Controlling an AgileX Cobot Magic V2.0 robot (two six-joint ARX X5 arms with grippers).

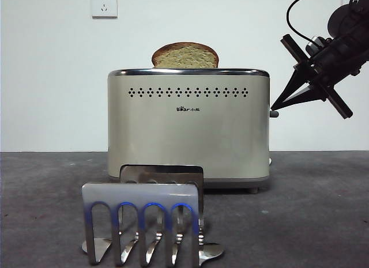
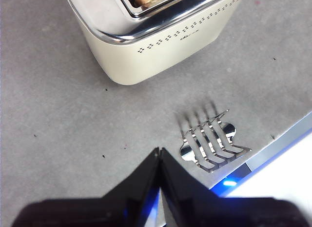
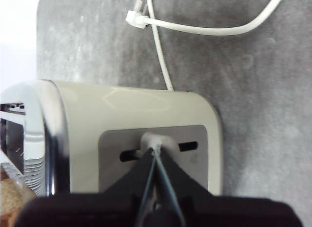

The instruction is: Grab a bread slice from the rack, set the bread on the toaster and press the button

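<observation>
At the toaster's right-hand narrow side, the right pincer [image 1: 275,108] has its two black jaws pressed together to a single tip, holding nothing, and that tip rests on the button [image 3: 155,140], the grey stub lever standing out of its slotted panel. Closed jaws make one firm point for pushing a small lever down, which seems the step in hand. The slice of bread [image 1: 185,55] stands upright in the slot of the toaster [image 1: 188,129], its domed crust showing above the chrome rim, so the lever appears not yet pressed home. Nearer on the grey worktop [image 1: 323,222], the steel rack [image 1: 144,222] stands without a slice. The left pincer [image 2: 159,161], jaws likewise shut and empty, hangs above the worktop near the rack, waiting clear.
</observation>
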